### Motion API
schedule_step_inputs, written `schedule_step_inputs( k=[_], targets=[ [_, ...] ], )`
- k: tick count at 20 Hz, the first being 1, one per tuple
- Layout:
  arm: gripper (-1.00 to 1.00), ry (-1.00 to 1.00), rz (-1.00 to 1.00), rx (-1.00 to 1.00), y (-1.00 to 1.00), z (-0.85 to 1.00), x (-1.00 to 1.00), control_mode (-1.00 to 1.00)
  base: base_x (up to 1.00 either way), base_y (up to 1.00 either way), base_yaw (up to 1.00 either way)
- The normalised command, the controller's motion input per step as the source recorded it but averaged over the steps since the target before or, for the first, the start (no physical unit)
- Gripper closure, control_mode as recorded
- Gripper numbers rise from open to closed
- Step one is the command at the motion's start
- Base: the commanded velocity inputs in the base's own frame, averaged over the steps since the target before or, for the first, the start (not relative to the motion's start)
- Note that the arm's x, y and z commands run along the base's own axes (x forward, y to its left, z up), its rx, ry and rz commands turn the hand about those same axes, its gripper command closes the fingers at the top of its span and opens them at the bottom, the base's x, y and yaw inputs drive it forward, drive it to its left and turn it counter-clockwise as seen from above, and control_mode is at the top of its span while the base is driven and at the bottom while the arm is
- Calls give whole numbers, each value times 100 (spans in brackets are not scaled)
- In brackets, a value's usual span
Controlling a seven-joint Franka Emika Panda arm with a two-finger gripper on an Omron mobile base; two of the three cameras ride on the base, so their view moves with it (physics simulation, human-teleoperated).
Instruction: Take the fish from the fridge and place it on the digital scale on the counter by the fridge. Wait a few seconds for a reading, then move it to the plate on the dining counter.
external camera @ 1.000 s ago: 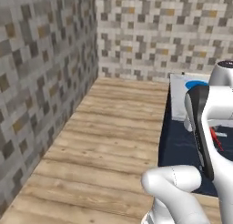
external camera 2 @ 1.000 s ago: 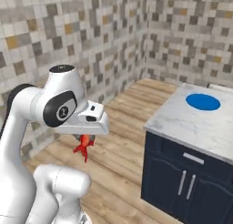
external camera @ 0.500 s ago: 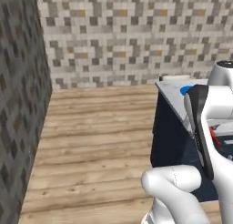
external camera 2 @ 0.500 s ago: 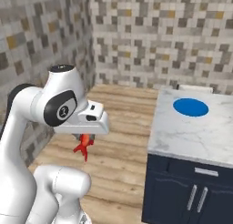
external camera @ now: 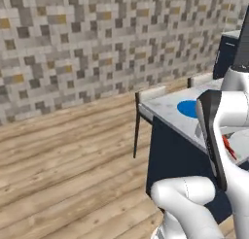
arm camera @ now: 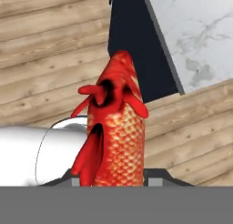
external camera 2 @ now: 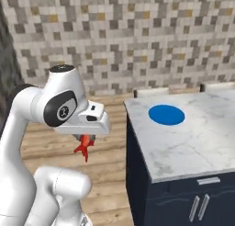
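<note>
A wall of small grey, beige and ochre mosaic tiles (external camera 2: pixel 137 41) ran across the back of the room, above a floor of pale wooden planks (external camera: pixel 63 155). In the right base view the dining counter (external camera 2: pixel 193 133), a white grey-veined marble top on a navy base, filled the area from three to five o'clock, with the bright blue plate (external camera 2: pixel 166 115) lying flat on it near its far left corner. Two pale chair backs (external camera 2: pixel 151 92) stood just behind the counter's far edge. In the left base view the same counter (external camera: pixel 170 111) sat at about three o'clock, the plate (external camera: pixel 187 108) partly hidden behind the white arm.

The gripper (external camera 2: pixel 85 140) hung under the arm's hand at about nine o'clock of the right base view, over the wooden floor and well apart from the plate, to the left of the counter's near corner. Its fingers were closed on the fish (external camera 2: pixel 84 146), whose orange-red tail drooped below the hand. In the hand view the fish (arm camera: pixel 116 141) rose from the six o'clock edge toward the centre, scaled and red, clamped between the finger tips, with the counter's marble corner (arm camera: pixel 195 36) at about one o'clock beyond it. A sliver of red fish (external camera: pixel 228 146) showed beside the arm in the left base view.
</note>
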Motion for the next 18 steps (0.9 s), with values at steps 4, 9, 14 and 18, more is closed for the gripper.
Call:
schedule_step_inputs(
  k=[4, 9, 14, 18],
  targets=[
    [100, 0, 0, 0, 0, 0, 0, 100, 100, 66, -71],
    [100, 0, 0, 0, 0, 0, 0, 100, 67, 50, -82],
    [100, 0, 0, 0, 0, 0, 0, 100, 30, 29, -94],
    [100, 0, 0, 0, 0, 0, 0, 100, 64, 51, -78]
  ],
)
